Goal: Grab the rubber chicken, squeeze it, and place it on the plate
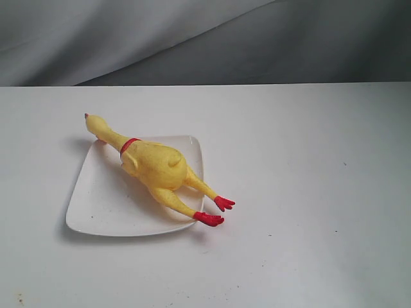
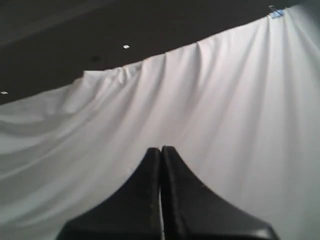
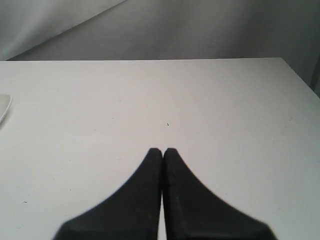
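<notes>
The yellow rubber chicken (image 1: 156, 167) lies diagonally across the white square plate (image 1: 103, 205), its head past the plate's far left corner and its red feet hanging over the near right edge. No arm shows in the exterior view. In the left wrist view my left gripper (image 2: 160, 148) is shut on nothing and faces a white curtain. In the right wrist view my right gripper (image 3: 162, 150) is shut and empty over bare table, with a sliver of the plate (image 3: 3, 106) at the frame's edge.
The white table (image 1: 308, 192) stretches wide to the right of the plate and in front of it. A grey-white curtain (image 1: 205, 38) hangs behind the table's back edge.
</notes>
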Robot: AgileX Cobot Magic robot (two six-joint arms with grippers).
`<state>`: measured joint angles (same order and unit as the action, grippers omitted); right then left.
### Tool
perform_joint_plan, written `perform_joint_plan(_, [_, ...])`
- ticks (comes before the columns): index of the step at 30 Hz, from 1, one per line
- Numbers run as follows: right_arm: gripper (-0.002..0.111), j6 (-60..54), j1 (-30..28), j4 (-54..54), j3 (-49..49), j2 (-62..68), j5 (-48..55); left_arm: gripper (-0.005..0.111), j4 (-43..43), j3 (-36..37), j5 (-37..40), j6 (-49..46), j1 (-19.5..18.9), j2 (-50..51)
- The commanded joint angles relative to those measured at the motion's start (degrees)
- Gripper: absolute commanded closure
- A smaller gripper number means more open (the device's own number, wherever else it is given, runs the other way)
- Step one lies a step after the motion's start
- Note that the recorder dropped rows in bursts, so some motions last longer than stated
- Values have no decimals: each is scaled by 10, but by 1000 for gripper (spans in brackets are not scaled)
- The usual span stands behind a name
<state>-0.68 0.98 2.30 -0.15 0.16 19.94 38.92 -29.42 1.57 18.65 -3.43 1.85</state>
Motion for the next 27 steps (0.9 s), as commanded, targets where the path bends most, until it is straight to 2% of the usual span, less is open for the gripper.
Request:
perform_joint_plan(1, [108,-1,-5,2,1,-2,1,106,-22,-2,2,10,-48,-19])
perform_joint_plan(3, [108,-1,-5,2,1,-2,1,106,-77,-1,17,17,-69,-19])
perform_joint_plan(6, [108,0,-5,2,1,-2,1,106,-168,-1,78,24,-77,-19])
perform_joint_plan(11, [108,0,-5,2,1,-2,1,106,-181,15,124,20,-77,-19])
perform_joint_plan(17, [108,0,-5,2,1,-2,1,106,-205,64,111,14,-77,-19])
perform_joint_plan(23, [108,-2,-5,2,1,-2,1,106,-347,117,98,-139,-77,-19])
perform_joint_plan(27, [108,-2,-5,2,1,-2,1,106,-355,141,91,-147,-77,-19])
